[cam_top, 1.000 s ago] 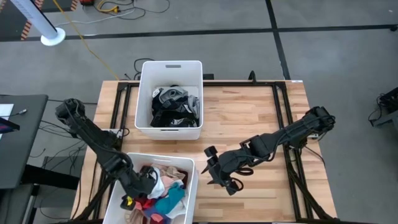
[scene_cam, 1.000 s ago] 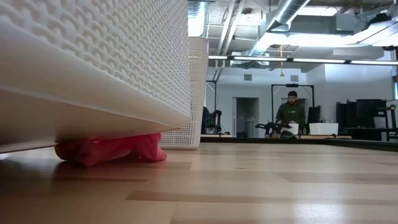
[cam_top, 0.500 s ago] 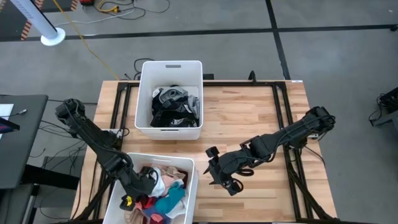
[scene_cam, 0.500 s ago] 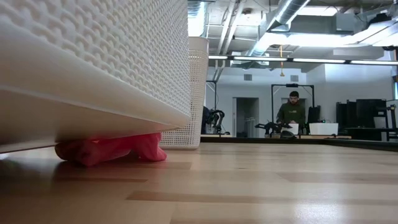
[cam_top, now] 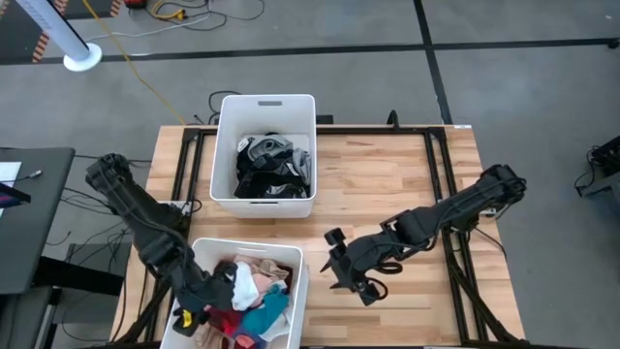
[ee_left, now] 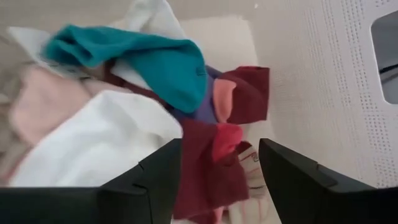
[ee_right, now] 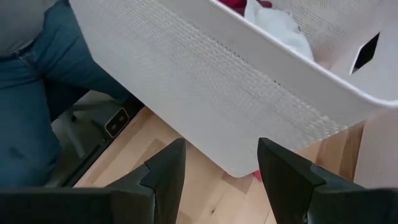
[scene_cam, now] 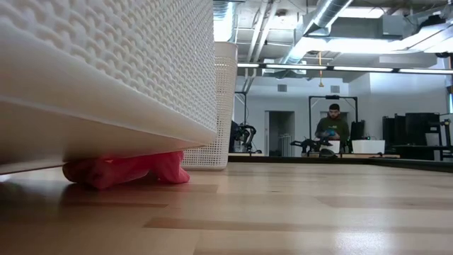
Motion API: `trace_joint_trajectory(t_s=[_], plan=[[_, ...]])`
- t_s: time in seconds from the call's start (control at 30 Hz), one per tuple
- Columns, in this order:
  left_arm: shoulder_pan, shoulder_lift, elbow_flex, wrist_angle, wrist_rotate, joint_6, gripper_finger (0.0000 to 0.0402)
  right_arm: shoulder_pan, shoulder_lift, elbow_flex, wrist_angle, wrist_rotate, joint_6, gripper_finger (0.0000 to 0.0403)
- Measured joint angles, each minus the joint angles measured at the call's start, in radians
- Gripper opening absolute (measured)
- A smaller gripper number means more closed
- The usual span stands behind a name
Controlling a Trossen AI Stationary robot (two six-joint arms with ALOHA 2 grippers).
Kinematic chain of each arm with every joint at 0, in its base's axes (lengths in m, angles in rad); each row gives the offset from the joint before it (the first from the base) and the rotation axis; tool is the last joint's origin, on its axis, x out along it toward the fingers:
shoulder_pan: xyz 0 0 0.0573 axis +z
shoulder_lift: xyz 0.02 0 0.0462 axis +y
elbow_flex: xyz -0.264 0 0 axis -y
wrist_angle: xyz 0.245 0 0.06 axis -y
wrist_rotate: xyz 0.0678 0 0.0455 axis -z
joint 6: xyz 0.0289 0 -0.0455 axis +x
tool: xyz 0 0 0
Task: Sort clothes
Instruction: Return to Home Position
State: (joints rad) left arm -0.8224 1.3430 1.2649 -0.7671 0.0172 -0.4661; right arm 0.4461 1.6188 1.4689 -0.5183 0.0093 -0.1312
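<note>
While the left claw (ee_left: 221,152) is hovering open and empty over the binned clothes (ee_left: 149,68), the right claw (ee_right: 221,150) is hanging open and empty above the table (cam_top: 387,184).

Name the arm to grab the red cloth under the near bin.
Right, probably: the right gripper is open beside the near bin, facing the red cloth; the left gripper hangs over clothes inside.

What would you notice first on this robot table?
The near white bin heaped with bright clothes, teal, pink, maroon and white, the left hand open above them. The far bin holds dark and grey clothes. A red piece pokes from under the near bin, and the right hand hangs open beside it.
</note>
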Motion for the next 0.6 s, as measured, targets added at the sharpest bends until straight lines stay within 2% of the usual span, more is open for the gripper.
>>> trace_joint_trajectory(t_s=[0.33, 0.6], plan=[[-0.012, 0.0, 0.157, -0.126, -0.215, 0.137, 0.0207, 0.003, -0.069, 0.0, -0.029, 0.053, -0.024, 0.0214], [-0.016, -0.002, 0.264, -0.232, -0.356, 0.238, 0.0207, 0.008, -0.177, 0.0, -0.051, 0.075, -0.033, 0.0214]])
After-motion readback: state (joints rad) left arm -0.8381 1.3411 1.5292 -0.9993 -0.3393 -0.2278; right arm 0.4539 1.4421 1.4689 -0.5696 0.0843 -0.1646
